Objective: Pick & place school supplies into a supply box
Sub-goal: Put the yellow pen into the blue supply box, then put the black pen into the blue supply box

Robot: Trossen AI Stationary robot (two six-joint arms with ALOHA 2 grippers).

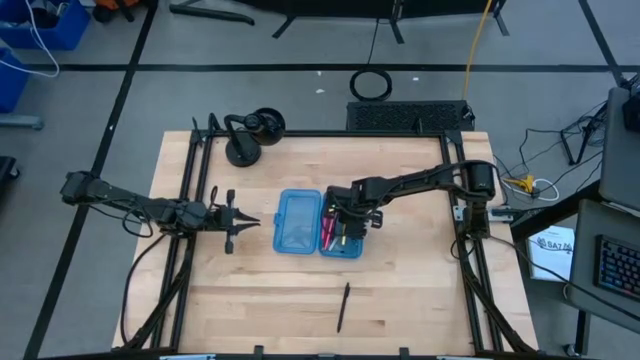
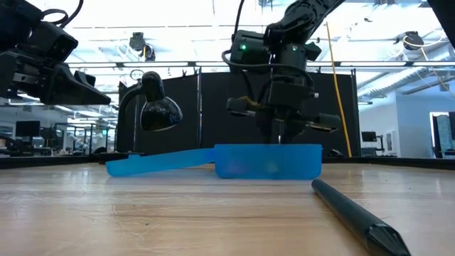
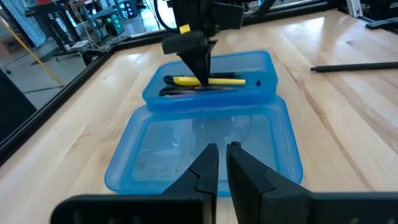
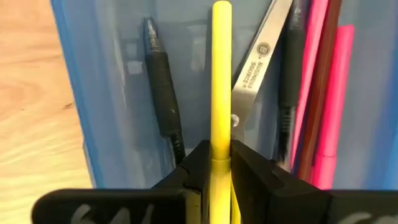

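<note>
A round-based black desk lamp [image 1: 250, 133] stands at the far left corner of the wooden table [image 1: 400, 300], its shade [image 2: 158, 112] showing dark in the low view. Beyond the table's far edge, a coiled black cable [image 1: 373, 83] lies on the grey floor, and a yellow cable [image 1: 478, 45] runs past it. To the right sit a keyboard [image 1: 618, 265] and a white labelled box [image 1: 552, 247].

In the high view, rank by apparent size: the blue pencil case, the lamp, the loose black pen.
1. Blue pencil case, both open halves together, clearly covers the most area.
2. Desk lamp, base plus head.
3. Loose black pen near the front edge: as long as a case half, but far thinner.
</note>
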